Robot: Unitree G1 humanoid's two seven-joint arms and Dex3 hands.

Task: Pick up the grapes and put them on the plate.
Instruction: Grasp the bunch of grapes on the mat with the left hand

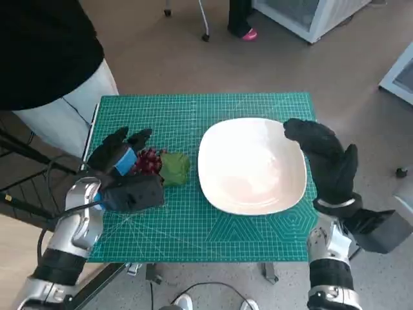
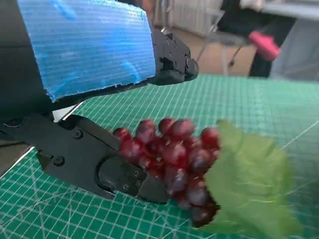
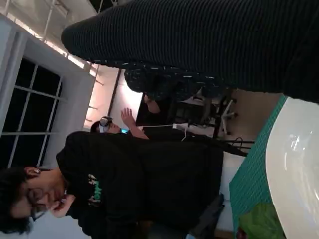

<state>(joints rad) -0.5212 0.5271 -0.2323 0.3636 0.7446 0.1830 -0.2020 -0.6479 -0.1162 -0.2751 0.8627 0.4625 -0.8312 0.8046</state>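
Grapes [image 1: 148, 161]: a dark red bunch with a green leaf [image 1: 174, 168] is lying on the green cutting mat [image 1: 258, 103], just left of the white plate [image 1: 251, 166] and not on it; the leaf is pointing toward the plate, with a strip of mat showing between them.

Left hand [image 1: 122, 169]: the blue-taped black hand is sitting at the bunch's left side. In the left wrist view its upper fingers [image 2: 172, 57] are reaching over the grapes [image 2: 169, 159] with a gap below them, while the lower part [image 2: 124, 174] is touching the bunch's near side. The fingers are standing apart around the fruit, and no firm pinch is showing.

Right hand [image 1: 326, 161]: the gloved hand is hovering at the plate's right edge, fingers extended and holding nothing; its fingertips are overlapping the upper right of the rim.

Plate: it is sitting right of centre on the mat; the right wrist view is catching its rim [image 3: 294, 164] under the dark glove [image 3: 209, 45].

Bystanders: a person [image 1: 45, 58] in a black top and pale trousers is standing at the mat's far left corner; the right wrist view is showing a person [image 3: 124, 184] in a black shirt beside the table.
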